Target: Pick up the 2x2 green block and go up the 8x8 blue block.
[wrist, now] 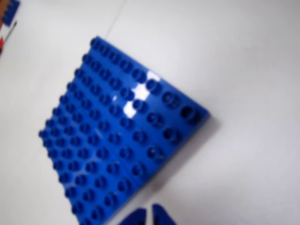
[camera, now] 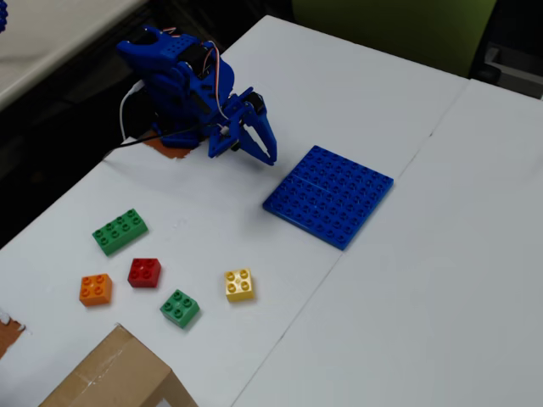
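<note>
The gripper (camera: 265,153) was seen in the fixed view with its two blue fingers drawn together to a point, nothing held between them, and the tips hung above the white table (camera: 424,280) just beside the upper left edge of the 8x8 blue block (camera: 329,194). In the wrist view the two fingertips (wrist: 136,218) were shown at the bottom edge with only a thin gap between them (the picture was blurred there), and the studded baseplate (wrist: 122,136) was spread across the middle of that frame, lying flat with a glare on a few of its studs. The blue arm (camera: 182,85) was folded low over its base at the far left side of the table. The 2x2 green block (camera: 180,308) was found well apart from the gripper, near the front of the table in the fixed view, resting alone on the surface. Just beside it a yellow brick (camera: 239,285) was seen to its right, a red brick (camera: 144,272) and an orange brick (camera: 96,289) to its left, and a longer green brick (camera: 120,231) farther back. A cardboard box (camera: 114,377) was cut off by the lower edge.
</note>
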Robot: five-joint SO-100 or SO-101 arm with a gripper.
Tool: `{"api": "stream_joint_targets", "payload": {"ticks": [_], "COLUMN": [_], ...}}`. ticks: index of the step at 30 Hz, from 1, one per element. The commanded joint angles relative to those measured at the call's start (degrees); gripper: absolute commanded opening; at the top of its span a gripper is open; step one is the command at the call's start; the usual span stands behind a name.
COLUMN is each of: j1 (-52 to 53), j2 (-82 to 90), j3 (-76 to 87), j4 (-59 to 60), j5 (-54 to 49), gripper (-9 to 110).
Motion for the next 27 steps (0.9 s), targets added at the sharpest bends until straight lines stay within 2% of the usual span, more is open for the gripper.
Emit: {"api": "stream_joint_targets", "payload": {"ticks": [1,7,22,27], "j1": [-0.97,-0.26,-0.35,0.35], "j2": [0.18,0.18,0.18,0.35], "j3": [-2.55,-8.09,-8.53,-14.15], "j4": [2.37,10.2,16.44,23.2], "j5": [-20.83,-42.45,-54.23,-51.06], "gripper": [0,1,7,11]}}
